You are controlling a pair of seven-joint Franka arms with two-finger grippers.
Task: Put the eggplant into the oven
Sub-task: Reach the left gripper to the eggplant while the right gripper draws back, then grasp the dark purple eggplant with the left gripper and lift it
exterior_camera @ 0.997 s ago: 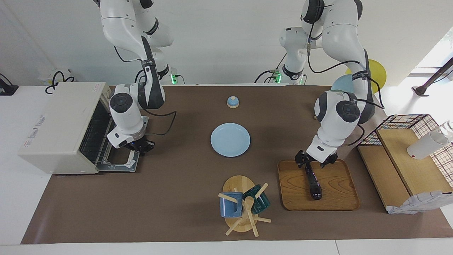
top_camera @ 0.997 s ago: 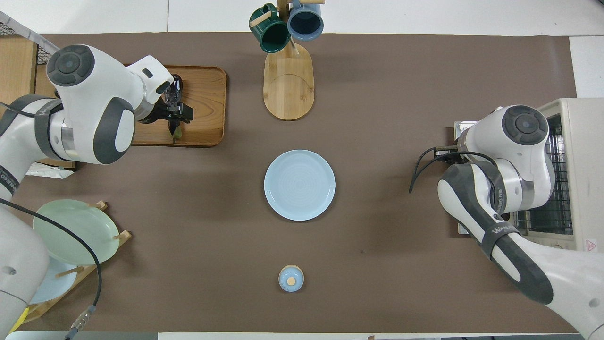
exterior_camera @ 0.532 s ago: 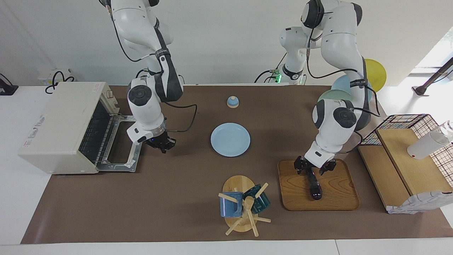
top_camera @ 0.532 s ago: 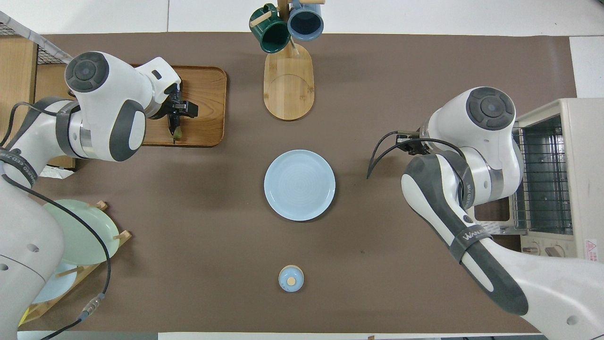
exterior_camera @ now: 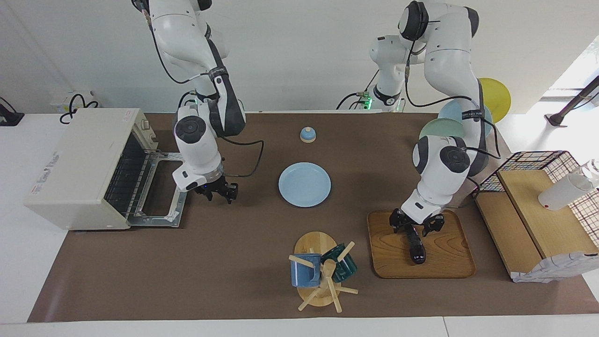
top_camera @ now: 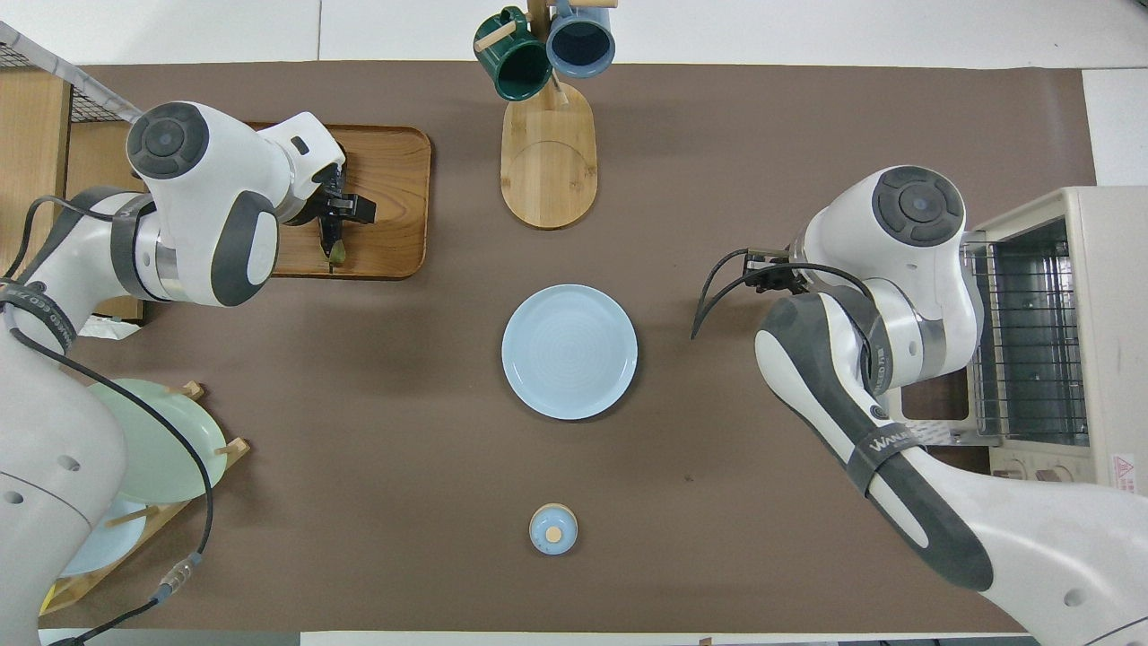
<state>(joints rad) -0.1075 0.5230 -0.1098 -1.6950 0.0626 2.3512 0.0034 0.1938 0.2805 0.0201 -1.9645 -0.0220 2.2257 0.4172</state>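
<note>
The dark purple eggplant (exterior_camera: 415, 247) lies on a wooden tray (exterior_camera: 449, 262) toward the left arm's end of the table. My left gripper (exterior_camera: 415, 223) is low over the eggplant's stem half, open, with a finger on each side of it. In the overhead view that gripper (top_camera: 334, 212) covers most of the eggplant (top_camera: 333, 248). The cream oven (exterior_camera: 79, 164) stands at the right arm's end with its door (exterior_camera: 161, 196) dropped open and the wire rack (top_camera: 1031, 341) showing. My right gripper (exterior_camera: 220, 193) hangs open and empty over the mat beside the door.
A light blue plate (exterior_camera: 304, 184) lies mid-table, with a small blue bell (exterior_camera: 307, 135) nearer the robots. A mug tree (exterior_camera: 323, 274) with two mugs stands near the table's front edge. A wire basket and wooden shelf (exterior_camera: 538, 206) and a plate rack (top_camera: 134, 440) sit at the left arm's end.
The right gripper has left the oven door, moved toward the table's middle and opened. The left gripper has shifted slightly along the eggplant, away from the robots.
</note>
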